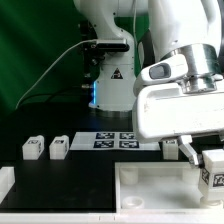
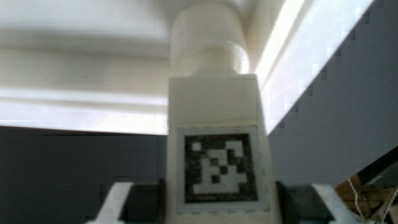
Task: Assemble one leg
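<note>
My gripper [image 1: 197,158] is at the exterior view's right, low over the large flat white tray [image 1: 150,186]. In the wrist view the gripper [image 2: 214,203] is shut on a leg [image 2: 217,120], a white cuboid with a black-and-white tag on its face and a round peg at its far end. The dark pads press both sides of it. This leg shows in the exterior view [image 1: 213,172] just right of the fingers, above the tray's right end. Three more legs stand on the black table, two at the left [image 1: 33,148] [image 1: 58,147] and one behind the gripper [image 1: 170,147].
The marker board [image 1: 117,138] lies flat in the middle of the table, behind the tray. The robot base [image 1: 110,80] stands at the back with a cable running left. A white block edge [image 1: 5,180] sits at the front left.
</note>
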Controlling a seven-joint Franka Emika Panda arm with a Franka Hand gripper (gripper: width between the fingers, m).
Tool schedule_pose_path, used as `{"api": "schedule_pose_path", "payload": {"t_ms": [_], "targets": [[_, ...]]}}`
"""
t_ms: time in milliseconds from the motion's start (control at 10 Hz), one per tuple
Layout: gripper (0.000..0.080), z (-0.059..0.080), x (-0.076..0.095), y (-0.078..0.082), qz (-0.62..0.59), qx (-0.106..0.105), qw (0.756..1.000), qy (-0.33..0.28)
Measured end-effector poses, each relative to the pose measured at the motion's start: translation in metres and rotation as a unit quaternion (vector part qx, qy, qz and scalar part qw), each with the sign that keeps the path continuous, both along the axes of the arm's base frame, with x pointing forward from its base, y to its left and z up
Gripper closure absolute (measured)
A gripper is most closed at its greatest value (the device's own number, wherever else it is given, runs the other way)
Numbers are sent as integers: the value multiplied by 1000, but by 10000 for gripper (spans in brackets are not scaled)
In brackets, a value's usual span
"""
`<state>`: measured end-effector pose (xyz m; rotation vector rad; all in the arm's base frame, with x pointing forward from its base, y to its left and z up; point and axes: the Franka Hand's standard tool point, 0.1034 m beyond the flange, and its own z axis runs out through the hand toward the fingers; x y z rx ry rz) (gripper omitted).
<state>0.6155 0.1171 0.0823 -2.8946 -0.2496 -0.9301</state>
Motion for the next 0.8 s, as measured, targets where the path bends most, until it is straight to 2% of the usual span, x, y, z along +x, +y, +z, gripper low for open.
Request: {"api": "schedule_pose_path", "payload": {"t_ms": [500,600,700,800], "targets": [[506,0,1,-2,0,-1,1000,4],[431,-2,-1,-2,1,-2,1000,10],[262,-3,-1,-2,1,-2,1000,10],[262,-3,-1,-2,1,-2,1000,10]]}}
